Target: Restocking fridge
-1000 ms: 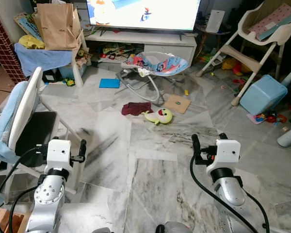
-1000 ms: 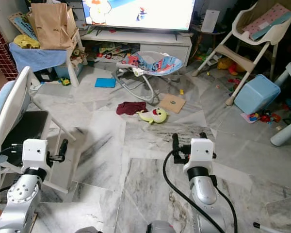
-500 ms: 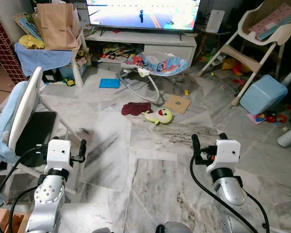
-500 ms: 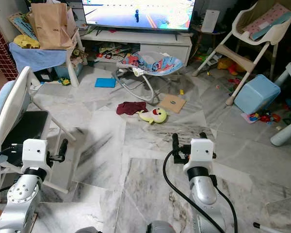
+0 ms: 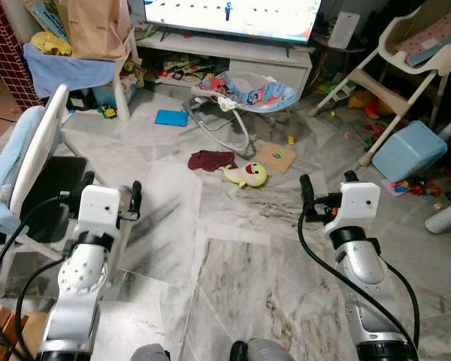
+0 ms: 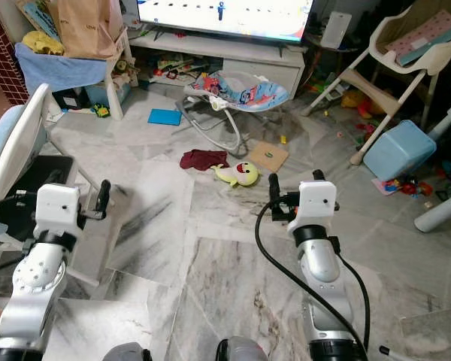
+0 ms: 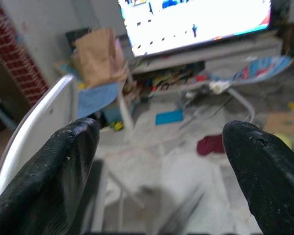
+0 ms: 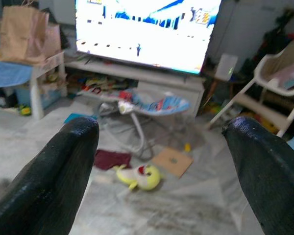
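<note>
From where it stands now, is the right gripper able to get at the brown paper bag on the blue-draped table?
Probably not. The right gripper is open and held low in front of the robot, while the brown paper bag sits across the room on the far left, past the white chair. The robot would likely have to walk closer first.

Floor point(image 5: 233, 263): grey-veined marble tiles, glossy, cluttered. Far side: lit television point(image 5: 233, 13) on a low white TV cabinet point(image 5: 233, 64) with toys on its lower shelf. Baby bouncer point(image 5: 244, 94) stood just before the cabinet. On the floor near it: blue flat pad point(image 5: 171, 117), dark red cloth point(image 5: 210, 159), yellow-green plush toy point(image 5: 248, 175), cardboard square point(image 5: 276, 157). Left: white chair point(image 5: 41, 162) with dark seat; behind it a small surface point(image 5: 71, 68) draped in blue cloth carrying a brown paper bag point(image 5: 96, 28). Red brick-pattern wall point(image 5: 0, 53) at far left. Right: white high chair point(image 5: 395, 64), tipped light-blue bin point(image 5: 410, 149), scattered small toys point(image 5: 417, 186).
</note>
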Tool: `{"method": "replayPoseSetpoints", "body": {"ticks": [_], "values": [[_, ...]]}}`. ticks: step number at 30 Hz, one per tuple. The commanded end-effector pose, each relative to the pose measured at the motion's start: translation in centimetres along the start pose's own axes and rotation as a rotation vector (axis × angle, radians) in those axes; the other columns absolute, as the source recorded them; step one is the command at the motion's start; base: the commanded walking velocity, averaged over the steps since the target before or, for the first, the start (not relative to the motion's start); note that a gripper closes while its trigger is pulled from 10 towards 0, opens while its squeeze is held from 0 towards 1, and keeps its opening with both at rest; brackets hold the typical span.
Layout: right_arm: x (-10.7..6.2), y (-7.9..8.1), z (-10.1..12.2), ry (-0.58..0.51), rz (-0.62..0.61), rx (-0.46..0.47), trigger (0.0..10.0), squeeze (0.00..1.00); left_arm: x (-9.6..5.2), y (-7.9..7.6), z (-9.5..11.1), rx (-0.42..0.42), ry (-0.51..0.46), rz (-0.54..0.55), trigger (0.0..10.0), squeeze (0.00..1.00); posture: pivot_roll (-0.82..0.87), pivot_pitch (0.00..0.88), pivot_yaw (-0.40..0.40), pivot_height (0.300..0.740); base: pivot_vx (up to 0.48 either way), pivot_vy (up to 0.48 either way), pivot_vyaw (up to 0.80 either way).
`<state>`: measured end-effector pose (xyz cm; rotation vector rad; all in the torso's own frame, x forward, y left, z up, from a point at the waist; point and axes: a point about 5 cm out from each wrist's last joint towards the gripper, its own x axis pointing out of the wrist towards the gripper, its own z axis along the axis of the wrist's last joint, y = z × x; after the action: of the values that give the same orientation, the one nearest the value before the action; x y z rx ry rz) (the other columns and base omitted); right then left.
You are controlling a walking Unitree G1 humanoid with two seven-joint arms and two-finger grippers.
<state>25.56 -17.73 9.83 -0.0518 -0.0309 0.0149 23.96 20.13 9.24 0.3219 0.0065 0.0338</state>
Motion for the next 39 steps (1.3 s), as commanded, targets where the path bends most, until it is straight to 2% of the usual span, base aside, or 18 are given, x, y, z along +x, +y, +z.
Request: {"method": "replayPoseSetpoints", "body": {"ticks": [1, 5, 7, 11, 17, 21, 28, 39], "values": [[-0.7, -0.7, -0.2, 0.009, -0.029, 0.028, 10.0, 0.0, -0.5, 0.3, 0.1, 0.03, -0.001, 0.01, 10.0, 0.0, 0.05, 0.022, -0.04, 0.74, 0.0, 0.0, 0.0], [-1.5, -1.0, -1.0, 0.025, -0.065, 0.064, 10.0, 0.0, -0.7, 0.3, 0.0, 0.038, 0.002, -0.001, 10.0, 0.0, 0.05, 0.017, -0.01, 0.74, 0.0, 0.0, 0.0], [-1.7, -0.5, -1.1, 0.025, -0.062, 0.061, 10.0, 0.0, -0.3, 0.1, 0.4, 0.032, -0.017, -0.028, 10.0, 0.0, 0.04, 0.013, 0.005, 0.74, 0.0, 0.0, 0.0], [-2.0, -0.1, -1.1, 0.026, -0.056, 0.049, 10.0, 0.0, -0.2, 0.0, 0.7, 0.038, -0.025, -0.024, 10.0, 0.0, 0.03, 0.006, 0.004, 0.74, 0.0, 0.0, 0.0], [-2.8, -0.6, -1.9, 0.075, -0.078, 0.092, 10.0, 0.0, -0.8, -0.6, 0.4, 0.028, 0.004, -0.034, 10.0, 0.0, 0.02, 0.012, -0.016, 0.74, 0.0, 0.0, 0.0], [-2.4, -0.2, -1.6, 0.07, -0.056, 0.074, 10.0, 0.0, -0.9, -1.0, 0.6, 0.027, 0.007, -0.058, 10.0, 0.0, 0.03, 0.018, -0.018, 0.74, 0.0, 0.0, 0.0], [-1.4, 0.0, -1.2, 0.051, -0.033, 0.058, 10.0, 0.0, -0.6, -0.8, 0.9, 0.033, 0.001, -0.048, 10.0, 0.0, 0.04, 0.02, -0.028, 0.74, -0.297, 0.0, 0.0], [-1.5, -0.3, -1.4, 0.073, -0.063, 0.057, 10.0, 0.0, -0.1, -0.9, 1.0, 0.034, 0.002, -0.049, 10.0, 0.0, 0.03, 0.01, -0.028, 0.74, -0.309, 0.0, 0.0]]}}
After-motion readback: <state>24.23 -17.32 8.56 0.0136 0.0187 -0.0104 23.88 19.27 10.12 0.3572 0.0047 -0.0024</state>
